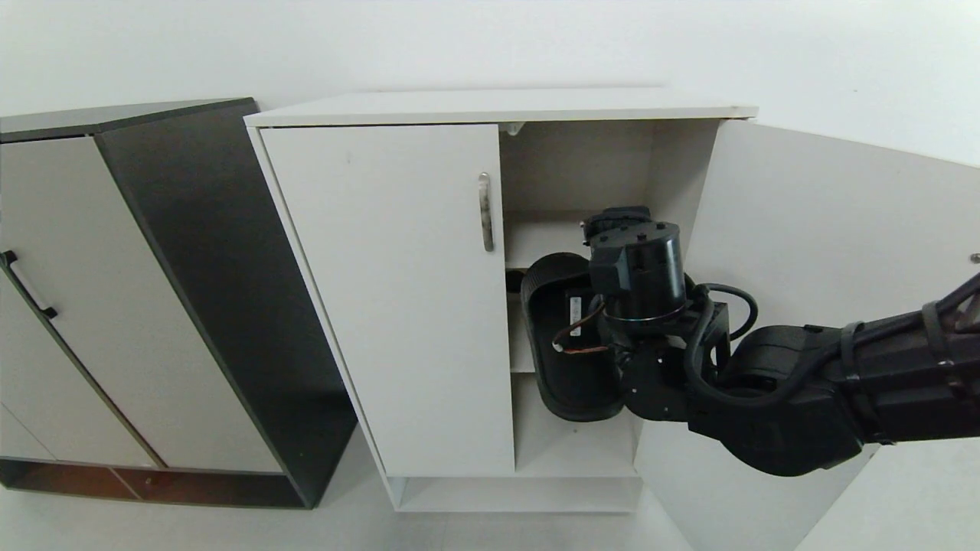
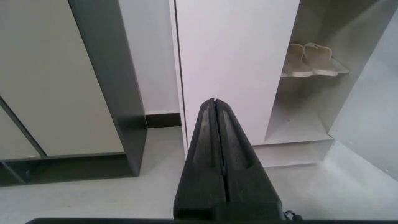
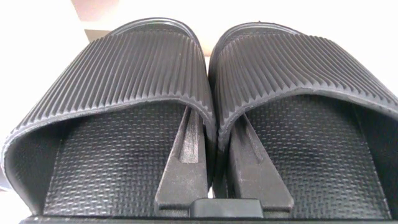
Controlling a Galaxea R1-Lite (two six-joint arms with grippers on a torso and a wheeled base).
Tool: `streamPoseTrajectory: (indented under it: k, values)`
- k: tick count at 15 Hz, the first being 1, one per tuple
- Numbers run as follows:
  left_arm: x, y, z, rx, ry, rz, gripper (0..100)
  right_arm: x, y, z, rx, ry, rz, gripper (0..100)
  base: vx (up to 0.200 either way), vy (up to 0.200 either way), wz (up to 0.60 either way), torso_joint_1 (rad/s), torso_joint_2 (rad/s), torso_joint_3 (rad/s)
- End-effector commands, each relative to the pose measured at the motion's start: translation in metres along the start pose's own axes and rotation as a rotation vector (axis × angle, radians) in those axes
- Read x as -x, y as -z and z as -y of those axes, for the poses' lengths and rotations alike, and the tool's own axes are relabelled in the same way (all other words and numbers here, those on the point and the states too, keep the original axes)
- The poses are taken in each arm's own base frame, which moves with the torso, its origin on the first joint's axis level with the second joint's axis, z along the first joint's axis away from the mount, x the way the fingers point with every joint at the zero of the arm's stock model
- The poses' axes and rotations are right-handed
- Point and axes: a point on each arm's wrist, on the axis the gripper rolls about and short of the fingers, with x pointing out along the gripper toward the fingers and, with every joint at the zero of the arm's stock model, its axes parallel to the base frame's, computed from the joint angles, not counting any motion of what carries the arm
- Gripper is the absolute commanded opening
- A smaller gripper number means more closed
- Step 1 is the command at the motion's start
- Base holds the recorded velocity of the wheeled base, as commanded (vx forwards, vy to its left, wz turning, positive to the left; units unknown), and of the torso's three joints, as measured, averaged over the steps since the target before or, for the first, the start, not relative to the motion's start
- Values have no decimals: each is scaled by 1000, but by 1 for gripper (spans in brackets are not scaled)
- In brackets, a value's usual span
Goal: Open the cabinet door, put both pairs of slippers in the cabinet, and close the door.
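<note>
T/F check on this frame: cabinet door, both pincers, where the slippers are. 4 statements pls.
1. The white cabinet has its right door open. True.
2. The right pincer is empty. False: it is shut on the black slippers, pinching their inner walls together.
3. A pale pair of slippers lies inside the cabinet. True.
4. The left pincer holds a slipper. False: it is shut and empty, out in front of the cabinet.

Cabinet right side open, left door shut, pale slippers inside.
</note>
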Motion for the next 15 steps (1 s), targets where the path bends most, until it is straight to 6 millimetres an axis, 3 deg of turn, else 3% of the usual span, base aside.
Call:
streamPoseTrajectory:
  k: [1,6,13,15]
  values:
    - [0,0,0,0,0,-2,0,-2,-2,3,-6,8,4,0,0,0,0,0,0,0]
    - [0,0,0,-1,0,-2,0,-18,4,6,-21,38,18,0,160,0,0,-4,0,3]
    - [0,0,0,-3,0,-1,0,-20,4,4,-27,27,24,0,200,0,0,3,3,3]
    - [0,0,0,-4,1,-1,0,-20,2,2,-50,-28,33,0,0,0,0,0,0,0]
